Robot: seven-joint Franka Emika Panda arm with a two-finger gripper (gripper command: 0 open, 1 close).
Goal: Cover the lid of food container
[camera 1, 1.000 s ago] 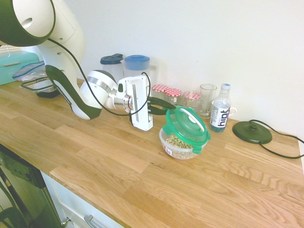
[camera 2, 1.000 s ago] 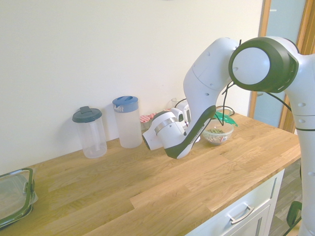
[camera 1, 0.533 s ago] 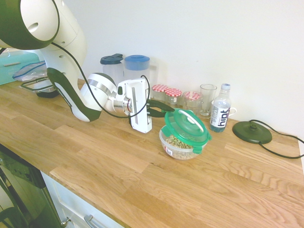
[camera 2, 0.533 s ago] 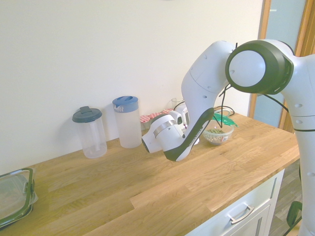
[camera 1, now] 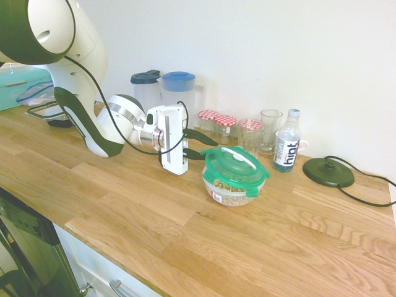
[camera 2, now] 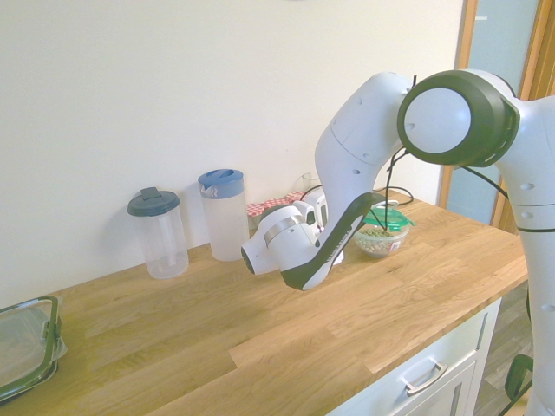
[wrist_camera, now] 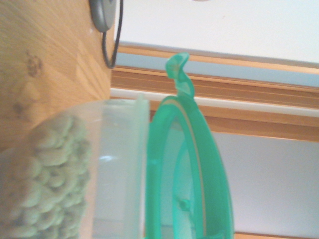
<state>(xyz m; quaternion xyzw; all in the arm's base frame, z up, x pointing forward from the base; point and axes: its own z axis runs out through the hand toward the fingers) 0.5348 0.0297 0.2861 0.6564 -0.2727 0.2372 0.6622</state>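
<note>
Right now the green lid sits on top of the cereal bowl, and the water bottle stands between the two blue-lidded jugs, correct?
Not quite. The green lid does sit on the cereal bowl, but the first exterior view shows the water bottle on the far side, between the drinking glass and the black disc.

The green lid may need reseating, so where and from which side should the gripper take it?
Probably by the rim of the green lid on the side facing the gripper, coming in level. The lid lies on the cereal bowl, its edge overhanging the bowl wall, and that side is free; jars and a bottle stand behind.
</note>
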